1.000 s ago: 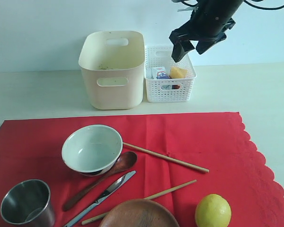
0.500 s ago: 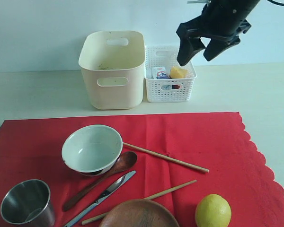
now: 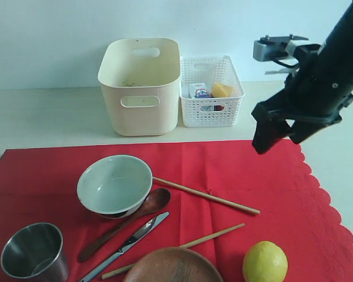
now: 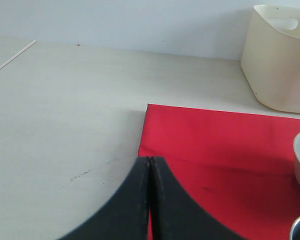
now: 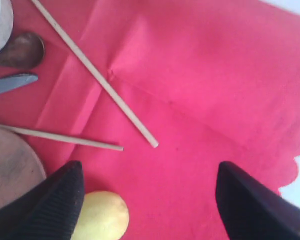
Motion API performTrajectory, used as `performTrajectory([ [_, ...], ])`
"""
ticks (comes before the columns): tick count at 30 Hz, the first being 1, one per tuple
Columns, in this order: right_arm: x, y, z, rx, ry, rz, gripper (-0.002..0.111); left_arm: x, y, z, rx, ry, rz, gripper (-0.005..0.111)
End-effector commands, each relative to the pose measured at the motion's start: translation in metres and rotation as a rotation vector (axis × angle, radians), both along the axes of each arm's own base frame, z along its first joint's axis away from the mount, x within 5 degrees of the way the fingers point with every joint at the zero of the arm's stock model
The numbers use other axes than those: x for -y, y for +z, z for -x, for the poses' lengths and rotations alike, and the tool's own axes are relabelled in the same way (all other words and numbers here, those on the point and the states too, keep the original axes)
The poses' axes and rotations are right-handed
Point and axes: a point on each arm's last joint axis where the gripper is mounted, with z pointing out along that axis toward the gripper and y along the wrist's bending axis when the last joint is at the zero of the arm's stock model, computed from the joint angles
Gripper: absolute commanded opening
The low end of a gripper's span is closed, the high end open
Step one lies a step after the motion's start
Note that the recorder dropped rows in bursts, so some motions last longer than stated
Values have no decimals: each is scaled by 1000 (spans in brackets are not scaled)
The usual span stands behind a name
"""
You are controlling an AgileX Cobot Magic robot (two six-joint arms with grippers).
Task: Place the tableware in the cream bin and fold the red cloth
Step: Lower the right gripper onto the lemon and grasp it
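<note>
Right tool (image 3: 279,139), wide and empty, is shifted from basket (image 3: 212,111) to above red cloth (image 3: 235,164); left tool (image 4: 150,165) shut. Tableware not yet binned.

Open cloth (image 3: 241,164) is found at 3 o'clock of the bowl (image 3: 114,185), under the wide-open right gripper (image 3: 279,143). That room is bounded at 6 o'clock by 1 chopstick (image 3: 206,196). At 6 to 8 o'clock of the cloth's middle, passage is narrowed by the spoon (image 3: 126,222), knife (image 3: 129,241), plate (image 3: 173,265), 2nd chopstick (image 3: 185,242) and cup (image 3: 34,251). The lemon (image 3: 265,262) is set at 5 o'clock. A bare table (image 3: 47,114) strip is seen at 12 o'clock, before the bin (image 3: 140,85), whose mouth is unobstructed. The basket (image 3: 210,111) stands just beside the bin at 3 o'clock.
</note>
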Motion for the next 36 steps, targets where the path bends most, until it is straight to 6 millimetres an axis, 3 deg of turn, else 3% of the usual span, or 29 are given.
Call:
performTrajectory([
  [1,1,-10,25,-27,-21,-13,70,0,1,0,12,-5,-6,1],
  [8,-24,-36,70,-149,86,74,70,0,1,0,12,-5,-6,1],
  [13,-33,-44,84,-169,132,152,70,0,1,0,12,-5,-6,1],
  [24,-40,-47,84,-206,71,98,73,0,1,0,12,-5,-6,1],
  [29,-42,-62,79,-248,23,124,82,0,1,0,12,-5,-6,1],
  [36,-46,-93,72,-343,-28,166,84,0,1,0,12,-5,-6,1],
])
